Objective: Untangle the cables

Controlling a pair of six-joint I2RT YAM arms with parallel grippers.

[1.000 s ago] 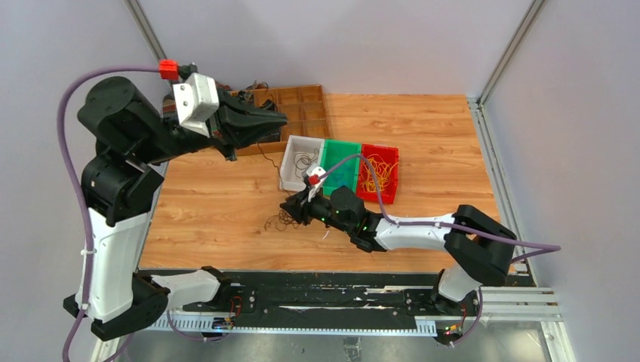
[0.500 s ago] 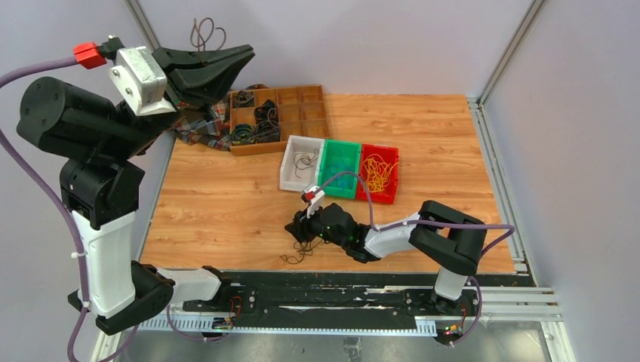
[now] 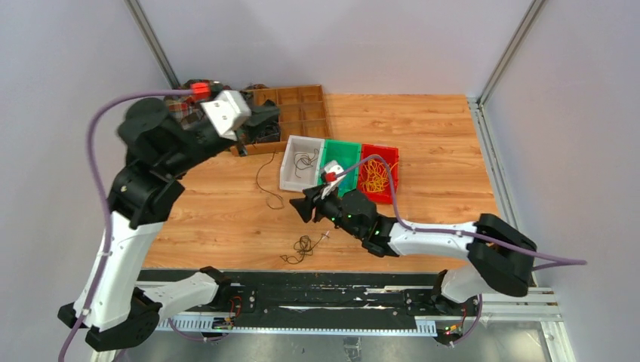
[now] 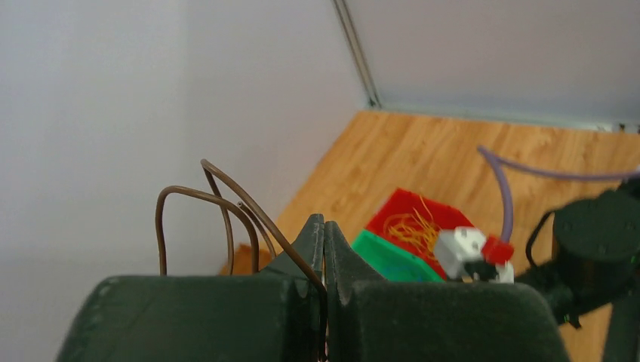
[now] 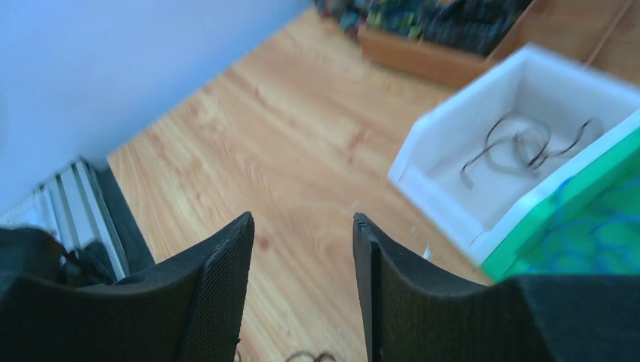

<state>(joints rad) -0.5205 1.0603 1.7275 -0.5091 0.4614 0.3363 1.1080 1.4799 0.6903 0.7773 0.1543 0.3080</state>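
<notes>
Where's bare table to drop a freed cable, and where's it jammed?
Widest bare wood: far right, between the red bin and the table edge. Also the left strip between the left arm and the dangling dark cable. Crowded: far-left corner around the wooden tray, and near centre by the cable tangle and right arm.

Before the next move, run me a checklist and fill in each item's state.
1. The left gripper is shut on the dark cable: ok.
2. The right gripper is open and empty: ok.
3. The held cable is apart from the tangle on the table: ok, a gap shows in the top view.
4. The held cable is over the white bin: not ok, it hangs to the bin's left.
5. The tangle holds more than one cable: cannot tell.
</notes>
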